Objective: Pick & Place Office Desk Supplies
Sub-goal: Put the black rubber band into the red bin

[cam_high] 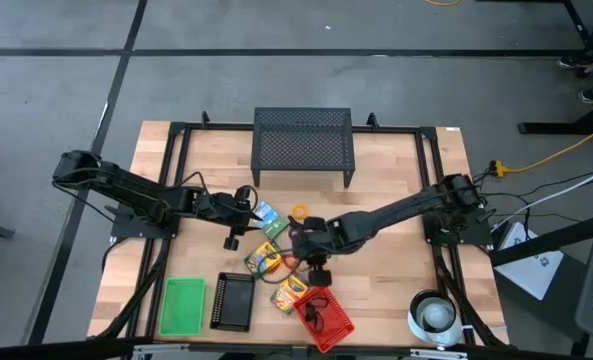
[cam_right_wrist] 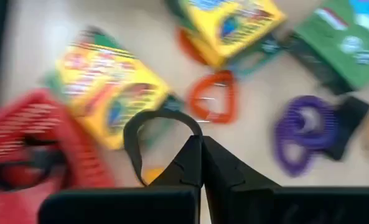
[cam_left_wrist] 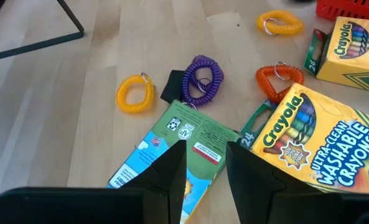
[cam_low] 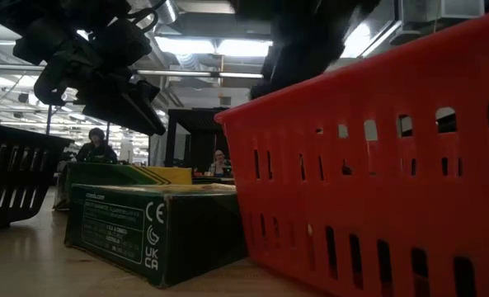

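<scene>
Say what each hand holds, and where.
Right hand pinches a thin black loop by one end, likely a clip. Left hand, open over a green box, holds nothing.

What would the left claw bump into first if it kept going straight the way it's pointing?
Probably the green and blue box. In the left wrist view, the left claw points right at it, open. Past the box sit a black clip and the purple ring. Depth is hard to judge.
</scene>
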{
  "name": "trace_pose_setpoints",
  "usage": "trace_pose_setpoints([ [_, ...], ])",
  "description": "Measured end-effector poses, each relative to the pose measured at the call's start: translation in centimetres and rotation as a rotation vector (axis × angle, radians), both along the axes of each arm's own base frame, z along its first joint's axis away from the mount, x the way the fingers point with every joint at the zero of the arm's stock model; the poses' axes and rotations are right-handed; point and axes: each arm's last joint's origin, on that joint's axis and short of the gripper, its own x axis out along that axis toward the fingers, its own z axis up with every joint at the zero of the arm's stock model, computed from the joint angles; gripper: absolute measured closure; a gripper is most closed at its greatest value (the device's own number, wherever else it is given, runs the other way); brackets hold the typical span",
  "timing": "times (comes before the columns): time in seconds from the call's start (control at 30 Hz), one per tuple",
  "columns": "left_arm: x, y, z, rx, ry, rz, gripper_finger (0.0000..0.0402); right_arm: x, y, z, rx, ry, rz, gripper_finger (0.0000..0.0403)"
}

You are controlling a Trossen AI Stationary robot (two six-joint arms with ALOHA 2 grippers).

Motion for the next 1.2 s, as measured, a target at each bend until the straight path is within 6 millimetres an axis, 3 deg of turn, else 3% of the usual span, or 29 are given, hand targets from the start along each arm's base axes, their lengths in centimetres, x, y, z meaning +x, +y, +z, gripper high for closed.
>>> trace_pose_setpoints([
  [0.17, 0.0, 0.0, 0.0, -0.005, 0.000, -0.007, 0.0290, -1.4, 2.8, 1.6, 0.113, -0.020, 0.035, 0.0402],
  [0.53, 0.0, 0.0, 0.1, -0.009, -0.007, -0.011, 0.0290, -3.0, 6.8, 1.5, 0.225, 0.017, 0.009, 0.0402],
  [0.7, 0.0, -0.1, 0.1, -0.010, -0.007, -0.014, 0.0290, -3.0, 8.0, 0.6, 0.256, 0.036, -0.031, 0.0403],
  [0.97, 0.0, -0.1, 0.1, -0.010, -0.007, -0.013, 0.0290, -3.1, 9.8, -2.5, 0.307, 0.160, -0.043, 0.0403],
  [1.2, 0.0, 0.0, 0.1, -0.015, -0.008, -0.010, 0.0290, -3.5, 10.2, -2.8, 0.323, 0.204, -0.093, 0.0395],
])
